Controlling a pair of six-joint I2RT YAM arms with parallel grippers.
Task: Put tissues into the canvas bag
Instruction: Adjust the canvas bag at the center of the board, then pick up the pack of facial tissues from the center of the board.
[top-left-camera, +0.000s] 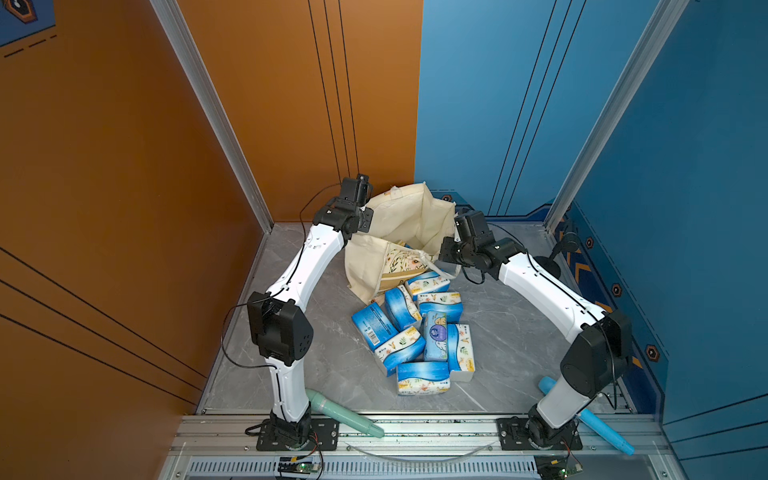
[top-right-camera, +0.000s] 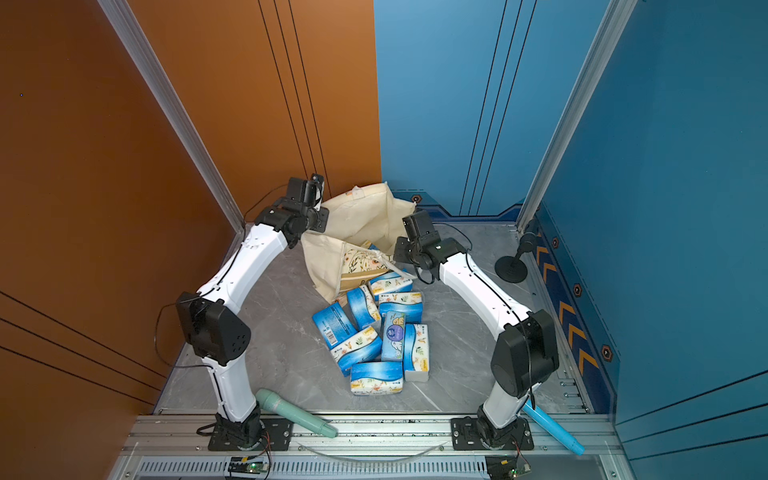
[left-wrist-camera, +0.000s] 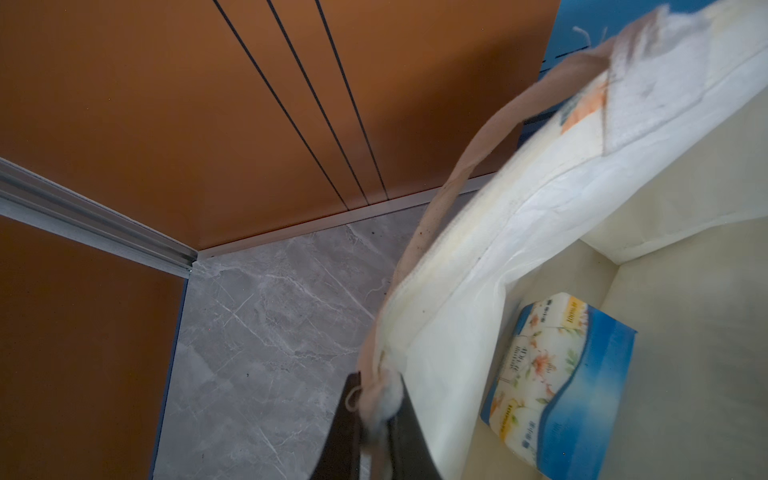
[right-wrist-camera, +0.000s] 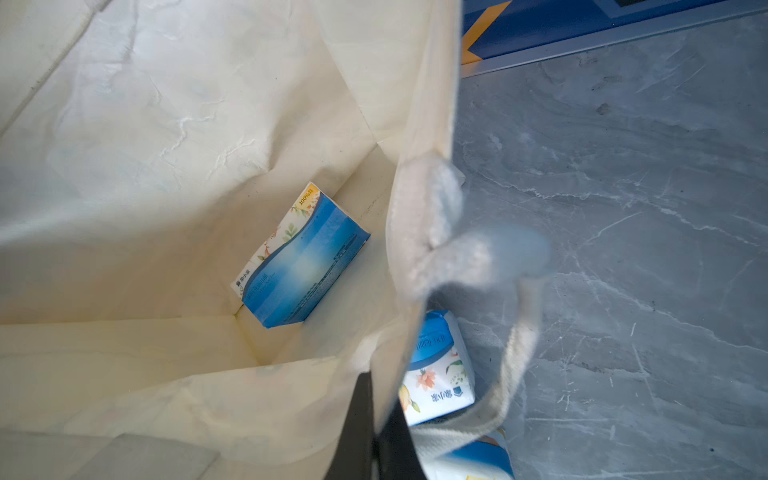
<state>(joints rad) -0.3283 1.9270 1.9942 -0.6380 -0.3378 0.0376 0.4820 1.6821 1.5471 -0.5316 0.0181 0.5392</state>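
Bench (top-left-camera: 519, 345), centre of frame: tissues (top-left-camera: 415, 332), loose heap. Above them: canvas bag (top-left-camera: 399, 220), mouth agape, one pack (right-wrist-camera: 299, 257) inside. Left fingers (left-wrist-camera: 343, 432) pinched tight on its handle end; right fingers (right-wrist-camera: 357, 428) clamped on its rim.

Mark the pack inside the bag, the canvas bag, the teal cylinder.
pack inside the bag (right-wrist-camera: 303, 262): right wrist view, blue face.
canvas bag (top-left-camera: 399, 216): a top view, inner wall.
teal cylinder (top-left-camera: 345, 413): a top view, shaft.

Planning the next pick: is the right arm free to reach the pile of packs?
Probably not yet: the right gripper is shut on the bag, at its rim. Otherwise the pile lies uncovered nearby.
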